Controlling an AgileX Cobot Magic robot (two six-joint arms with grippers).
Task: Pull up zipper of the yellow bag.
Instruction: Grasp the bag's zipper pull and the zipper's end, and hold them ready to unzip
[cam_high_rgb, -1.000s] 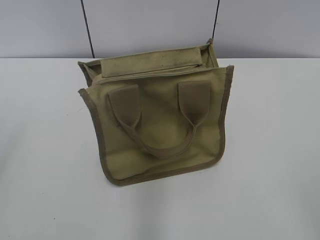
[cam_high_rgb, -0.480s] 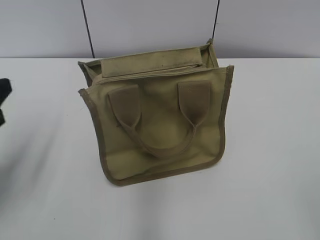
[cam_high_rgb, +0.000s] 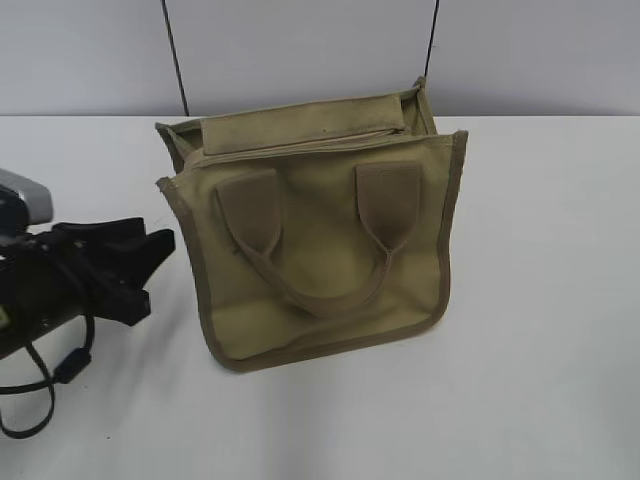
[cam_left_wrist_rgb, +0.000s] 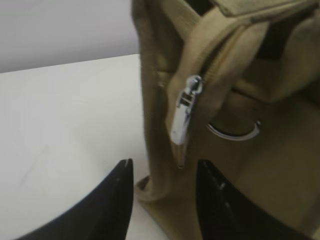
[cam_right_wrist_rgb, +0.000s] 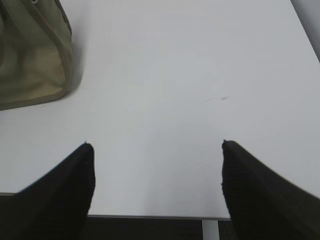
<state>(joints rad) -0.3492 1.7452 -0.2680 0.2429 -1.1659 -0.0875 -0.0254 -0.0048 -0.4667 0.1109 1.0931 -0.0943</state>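
since half a second ago we note the left pincer (cam_high_rgb: 150, 265) has come well into the exterior view from the left edge, now near the yellow bag (cam_high_rgb: 320, 250), which has not moved on the white counter (cam_high_rgb: 540, 300). from the left wrist we see its jaws moderately parted, holding nothing, just below the zipper (cam_left_wrist_rgb: 187, 117) with its silver pull hanging down the bag's end, beside a metal ring (cam_left_wrist_rgb: 235, 131). the bag's mouth gapes slightly; we cannot tell its contents. the right pincer (cam_right_wrist_rgb: 155, 145) is spread wide over bare counter, the bag at its far left.
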